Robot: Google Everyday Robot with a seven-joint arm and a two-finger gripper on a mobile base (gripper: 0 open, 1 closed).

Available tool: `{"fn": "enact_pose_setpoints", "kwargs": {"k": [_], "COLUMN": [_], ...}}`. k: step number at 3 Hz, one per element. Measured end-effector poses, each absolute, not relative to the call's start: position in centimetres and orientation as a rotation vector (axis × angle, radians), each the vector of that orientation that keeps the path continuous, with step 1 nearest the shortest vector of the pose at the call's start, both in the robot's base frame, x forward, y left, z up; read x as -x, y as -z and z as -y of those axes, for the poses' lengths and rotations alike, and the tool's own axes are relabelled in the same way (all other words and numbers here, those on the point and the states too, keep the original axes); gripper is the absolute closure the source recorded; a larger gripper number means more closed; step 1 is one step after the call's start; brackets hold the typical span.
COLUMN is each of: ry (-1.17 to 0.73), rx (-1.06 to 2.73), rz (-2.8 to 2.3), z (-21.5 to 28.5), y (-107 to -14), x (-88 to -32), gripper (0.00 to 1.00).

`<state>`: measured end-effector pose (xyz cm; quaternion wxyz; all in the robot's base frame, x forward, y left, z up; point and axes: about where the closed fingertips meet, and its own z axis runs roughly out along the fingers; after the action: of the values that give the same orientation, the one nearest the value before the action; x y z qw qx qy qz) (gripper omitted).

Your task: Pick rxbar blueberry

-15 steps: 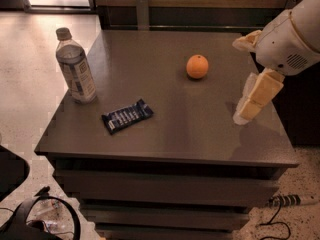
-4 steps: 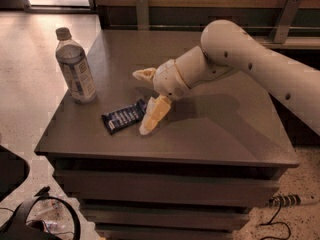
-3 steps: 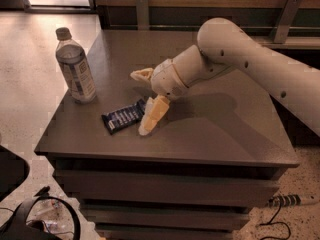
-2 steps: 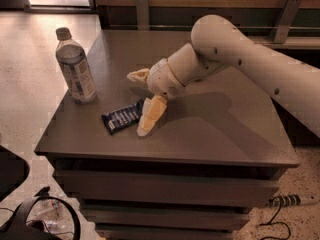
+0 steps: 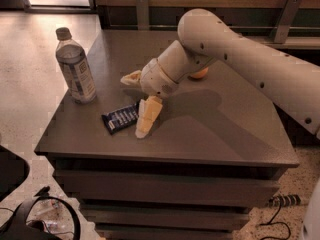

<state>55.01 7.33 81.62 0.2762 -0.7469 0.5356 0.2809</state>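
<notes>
The rxbar blueberry (image 5: 119,119), a flat dark navy bar with white lettering, lies on the dark table (image 5: 215,129) near the front left. My gripper (image 5: 132,106) is open and low over the bar's right end. One cream finger (image 5: 146,117) rests beside the bar's right edge, and the other finger (image 5: 131,77) points left behind the bar. I cannot tell whether a finger touches the bar. The white arm reaches in from the right.
A clear plastic water bottle (image 5: 75,67) stands upright at the table's left edge, left of the bar. An orange fruit (image 5: 201,74) sits behind the arm, mostly hidden. Cables (image 5: 40,219) lie on the floor at the front right.
The arm has swung from the table's right side over to the bar. In the last second the gripper has crept slightly left. The bar, bottle and orange have not moved.
</notes>
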Motion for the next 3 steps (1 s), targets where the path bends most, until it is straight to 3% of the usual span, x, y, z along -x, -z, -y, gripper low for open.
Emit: {"fn": "enact_pose_setpoints", "kwargs": {"k": [1,2,3], "ry": [-0.743,-0.727,-0.730], "rx": [2.072,2.134,2.135], "rz": [-1.454,-1.459,-1.456], "z": [-7.29,-7.44,-7.58], "y": [-81.15,-80.60,-80.53], "x": [-54.74,-54.32,-54.26], "gripper": [0.00,0.15,0.38]}}
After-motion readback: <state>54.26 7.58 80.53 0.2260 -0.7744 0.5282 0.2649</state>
